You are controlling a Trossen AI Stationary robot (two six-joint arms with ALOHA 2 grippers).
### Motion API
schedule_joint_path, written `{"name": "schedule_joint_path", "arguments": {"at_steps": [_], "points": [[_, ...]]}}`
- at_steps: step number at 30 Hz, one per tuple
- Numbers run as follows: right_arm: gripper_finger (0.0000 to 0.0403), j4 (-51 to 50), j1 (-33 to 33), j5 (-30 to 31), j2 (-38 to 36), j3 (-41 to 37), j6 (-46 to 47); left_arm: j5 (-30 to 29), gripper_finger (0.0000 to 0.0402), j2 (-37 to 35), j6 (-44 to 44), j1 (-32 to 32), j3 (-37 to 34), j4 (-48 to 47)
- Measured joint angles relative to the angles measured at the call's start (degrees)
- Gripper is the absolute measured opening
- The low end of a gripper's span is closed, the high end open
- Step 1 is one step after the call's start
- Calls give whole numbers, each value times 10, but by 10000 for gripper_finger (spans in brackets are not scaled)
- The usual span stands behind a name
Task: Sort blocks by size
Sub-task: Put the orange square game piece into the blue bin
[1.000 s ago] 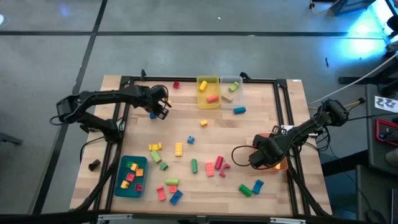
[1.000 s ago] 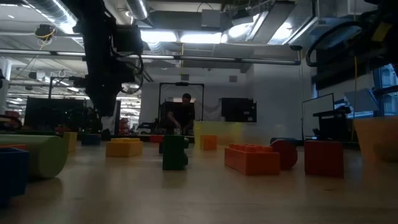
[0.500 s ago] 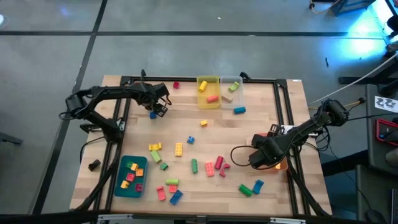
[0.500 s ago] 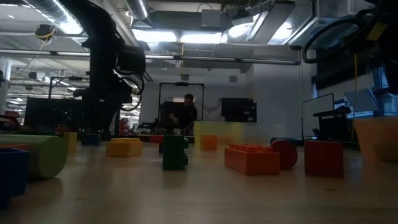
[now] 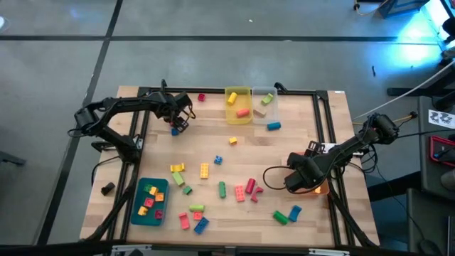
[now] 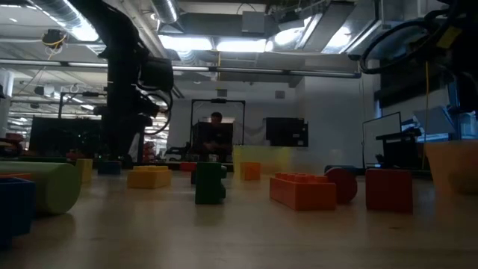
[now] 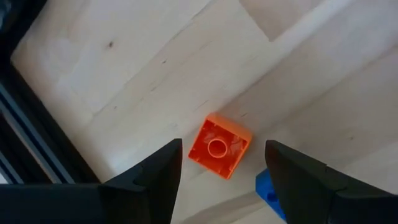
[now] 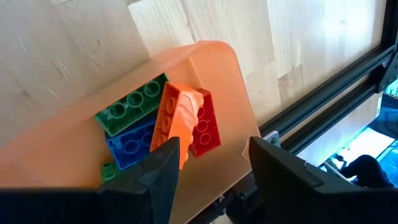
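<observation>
Pale wooden bench with dark metal frame, centre of the high view. Left pincer: upper left of the bench, fingers spread and holding nothing, poised over a small square orange plastic brick lying stud-hollow up on the wood, with a small blue plastic brick just beside it; in the high view the blue brick shows just below the pincer. Right pincer: right side of the bench, fingers apart and empty, hanging over a translucent orange plastic bin that holds a green brick, a blue brick, an orange brick and a red brick packed together. Yellow plastic bin and clear plastic bin: side by side at the top edge of the bench, each with bricks inside. Teal plastic tray: lower left, holding small yellow and red bricks. Loose plastic toy bricks: red, yellow, green, blue and pink, short to long, scattered over the middle and lower part of the bench, well apart from both pincers. One person stands far back in the room, centre of the low view.
</observation>
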Motion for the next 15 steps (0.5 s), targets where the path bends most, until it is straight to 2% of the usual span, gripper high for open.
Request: {"name": "schedule_joint_path", "arguments": {"at_steps": [6,15], "points": [[195,6,0,0,0,0,0,1,214,0,85,0,0,-2],[195,32,0,0,0,0,0,13,214,0,150,7,-28,-4]]}}
